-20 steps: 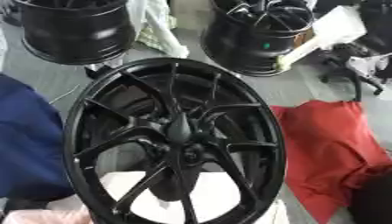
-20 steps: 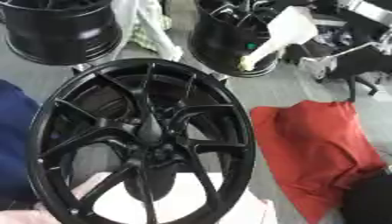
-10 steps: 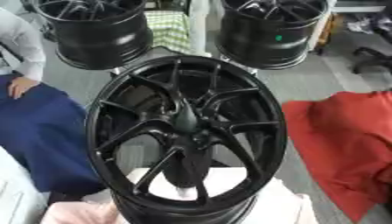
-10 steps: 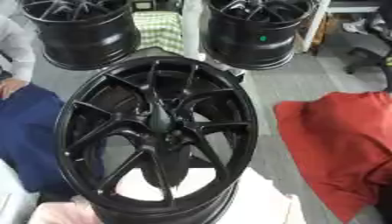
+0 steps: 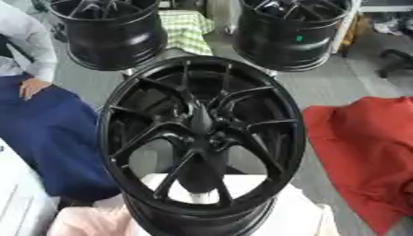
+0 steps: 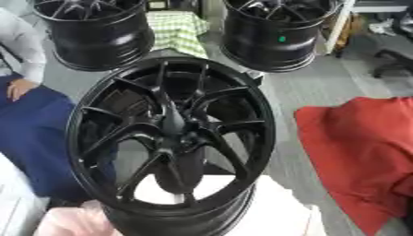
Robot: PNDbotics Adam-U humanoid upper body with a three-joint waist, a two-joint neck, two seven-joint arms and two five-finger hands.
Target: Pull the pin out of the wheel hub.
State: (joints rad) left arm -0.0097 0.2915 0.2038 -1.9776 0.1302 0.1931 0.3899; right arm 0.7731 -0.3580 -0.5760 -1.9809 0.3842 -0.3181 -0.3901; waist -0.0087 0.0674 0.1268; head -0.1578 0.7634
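Pin indistinct against black wheel hub (image 5: pixel 202 138) centre

2 black wheels (image 5: pixel 109 32) behind; red cloth (image 5: pixel 367 143) right.

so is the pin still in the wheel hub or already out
Still in, it seems: a black pointed pin stands up from the centre of the wheel hub. No robot hand is in view.

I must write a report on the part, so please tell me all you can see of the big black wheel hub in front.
The wheel hub is black, metal by its look, with thin forked spokes running from a raised centre to a deep rim. A dark cone-shaped pin stands at its centre. It lies face up, tilted toward the camera, resting on a white support. No hand touches it.
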